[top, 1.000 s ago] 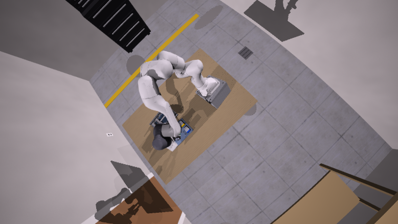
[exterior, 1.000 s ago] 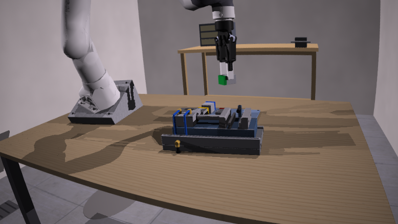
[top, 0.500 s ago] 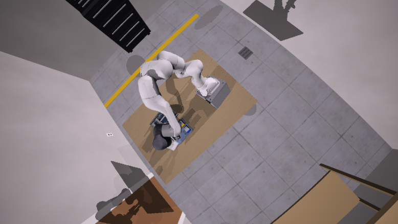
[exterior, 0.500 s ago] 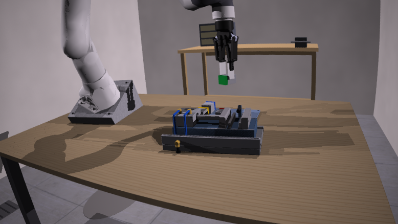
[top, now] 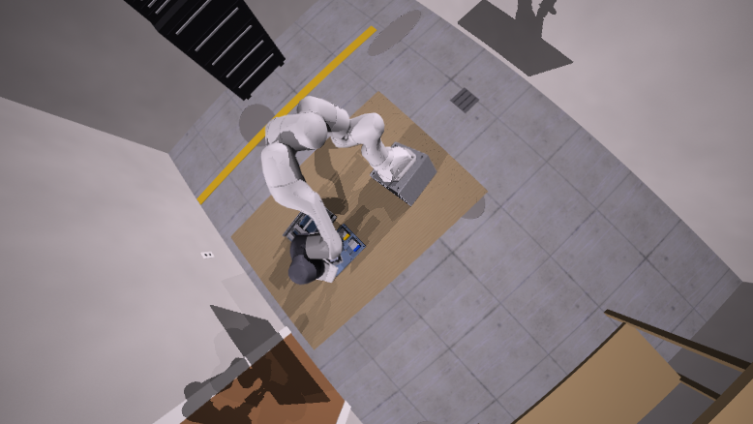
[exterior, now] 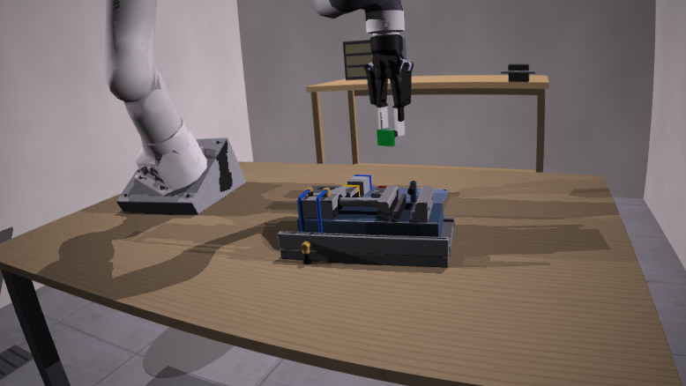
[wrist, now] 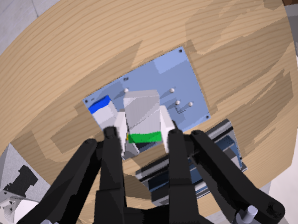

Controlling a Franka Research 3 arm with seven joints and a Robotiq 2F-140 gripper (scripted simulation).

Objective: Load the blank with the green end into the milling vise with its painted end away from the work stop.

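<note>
- Our gripper [exterior: 390,116] has its jaws closed partway on the green-ended blank [exterior: 390,134], which hangs high above the infeed plate just beyond the milling vise [exterior: 369,201] near the middle of the counter [exterior: 503,297].
- We judge this a carry step: we should turn the blank level and parallel to the vise jaws, green end away from the work stop [exterior: 412,188], before lowering.
- We would descend slowly, then slide it against the fixed jaw [exterior: 424,203] and the stop.
- The infeed plate [wrist: 189,76] lies beyond the vise toward the far edge; a blue-ended blank [wrist: 101,107] rests there.
- The hoses [exterior: 303,205] and the stop rod crowd the way down.
</note>
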